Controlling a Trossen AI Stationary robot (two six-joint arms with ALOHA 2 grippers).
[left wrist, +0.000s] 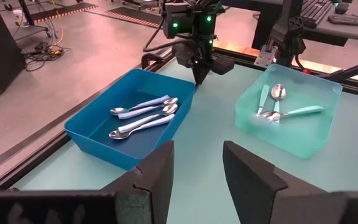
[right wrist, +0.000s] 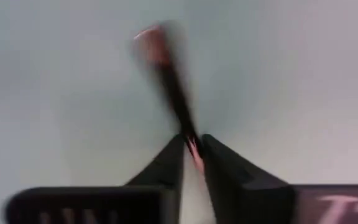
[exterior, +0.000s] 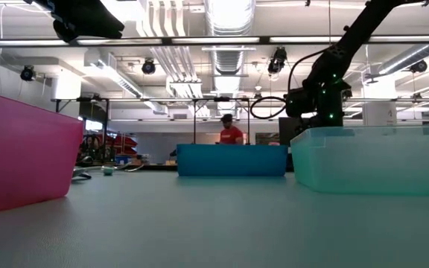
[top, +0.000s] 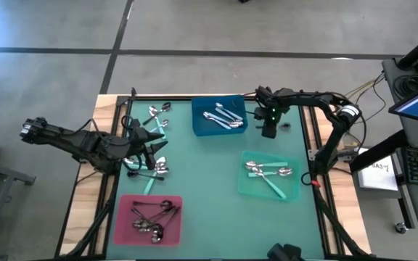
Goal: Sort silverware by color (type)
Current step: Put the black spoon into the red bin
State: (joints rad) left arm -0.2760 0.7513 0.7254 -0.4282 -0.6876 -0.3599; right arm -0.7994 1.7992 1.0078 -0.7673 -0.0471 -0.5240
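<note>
My right gripper point(top: 269, 132) points down at the mat just right of the blue tray point(top: 202, 125), shut on a dark-handled spoon point(right wrist: 166, 74). Three pale-handled spoons point(left wrist: 143, 116) lie in the blue tray. Teal-handled spoons point(top: 268, 172) lie in the green tray point(top: 247, 185), and dark-handled ones point(top: 151, 216) in the pink tray point(top: 122, 225). My left gripper point(left wrist: 197, 171) hovers open over loose spoons point(top: 157, 123) on the mat's left side. My right gripper pinches the dark spoon's handle point(right wrist: 190, 138) between its two fingertips, coming from above and pointing down. The handle runs away from the fingers to the shiny bowl point(right wrist: 151, 38). Whether the spoon is lifted off the mat, I cannot tell.
More loose spoons point(top: 158, 168) lie near my left gripper. Free mat lies between the trays in the middle. Black frame rails point(top: 312, 138) run along the table's sides. A person in red point(exterior: 230, 134) stands far back in the room.
</note>
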